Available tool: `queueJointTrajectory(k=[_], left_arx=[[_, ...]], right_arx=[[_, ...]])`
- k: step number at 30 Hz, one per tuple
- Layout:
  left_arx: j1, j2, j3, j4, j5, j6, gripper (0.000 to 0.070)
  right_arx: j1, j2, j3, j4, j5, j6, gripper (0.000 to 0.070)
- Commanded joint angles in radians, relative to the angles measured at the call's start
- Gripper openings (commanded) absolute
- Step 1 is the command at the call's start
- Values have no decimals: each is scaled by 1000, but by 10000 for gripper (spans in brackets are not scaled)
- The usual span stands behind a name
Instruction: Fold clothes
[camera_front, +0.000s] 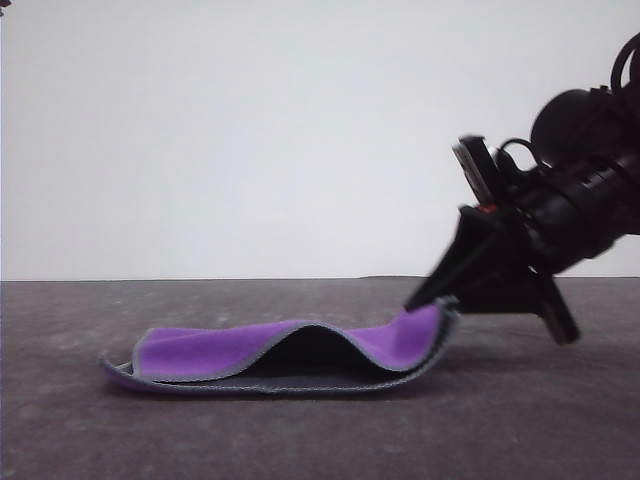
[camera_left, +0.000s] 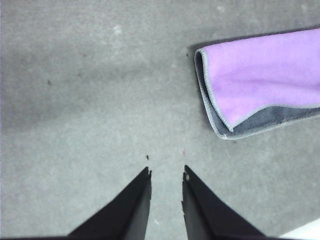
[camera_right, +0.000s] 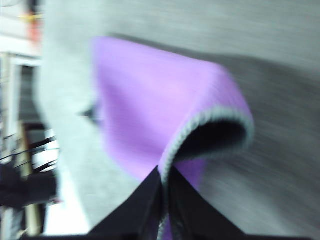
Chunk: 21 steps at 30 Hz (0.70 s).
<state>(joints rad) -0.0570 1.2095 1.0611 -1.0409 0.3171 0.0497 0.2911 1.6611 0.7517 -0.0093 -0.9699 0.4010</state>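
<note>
We see the cloth (camera_front: 290, 358) lying folded on the grey table (camera_front: 520, 420), purple face up, its right end lifted just off the surface. Our right gripper (camera_front: 440, 302) is pinched tight on that raised grey-stitched edge. Our left gripper (camera_left: 166, 175) hangs over bare table beside the cloth's other end, its 2 fingers slightly parted and gripping nothing.

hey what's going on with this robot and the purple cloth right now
The robot is partway through folding a small cloth on a grey table. Its right tool is shut on the cloth's stitched edge, holding that end raised so the purple face shows and the middle arches up. The left tool is slightly open above bare table beside the cloth's other end, holding nothing.
</note>
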Motion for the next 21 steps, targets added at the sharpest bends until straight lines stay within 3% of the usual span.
queueJointTrajectory(k=[1, 8, 12, 21], left_arx=[[-2, 6, 8, 11, 8, -10, 109], [-2, 6, 8, 14, 36, -10, 110], [-2, 6, 8, 17, 36, -10, 109], [-2, 6, 8, 21, 36, -10, 110]], right_arx=[[23, 19, 10, 57, -22, 68, 4], [123, 19, 22, 259, -12, 208, 4], [183, 22, 53, 267, 55, 218, 4], [297, 127, 177, 266, 89, 243, 4]])
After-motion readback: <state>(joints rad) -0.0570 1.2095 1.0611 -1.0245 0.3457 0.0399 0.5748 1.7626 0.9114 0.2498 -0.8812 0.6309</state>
